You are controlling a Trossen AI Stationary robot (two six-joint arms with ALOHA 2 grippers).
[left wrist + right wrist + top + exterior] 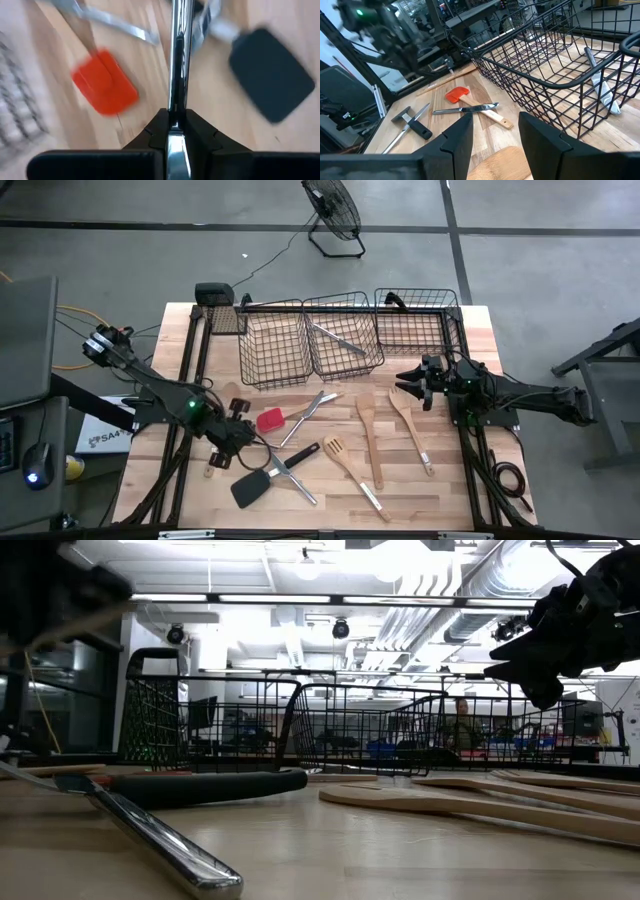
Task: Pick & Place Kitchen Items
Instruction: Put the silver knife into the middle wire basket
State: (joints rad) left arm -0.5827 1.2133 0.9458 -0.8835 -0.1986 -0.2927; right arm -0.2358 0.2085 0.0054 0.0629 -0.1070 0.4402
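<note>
My left gripper [240,438] hangs over the table's left half, shut on a silver metal utensil [176,60]. Another silver utensil [295,485] crosses over the handle of the black turner [250,488]. The red-headed spatula [270,419] lies just beyond it with silver cutlery [303,416] across it. My right gripper [412,380] waits open at the right, above the heads of two wooden spoons [367,415], with nothing between its fingers [540,137]. A slotted wooden turner [335,448] lies flat mid-table. My left gripper pinches one end of the silver utensil [175,107] between its two fingers. The fingers slant steeply down from the table's left, and the utensil runs on ahead along them. It slopes down toward the near edge, with its other end [215,883] in the air above the table.
Three black wire baskets [272,350] stand along the far edge; the middle one holds a silver utensil [337,337]. A wooden utensil [212,468] lies under my left arm. A fan [333,215] stands on the floor beyond. A person [460,725] sits far behind.
</note>
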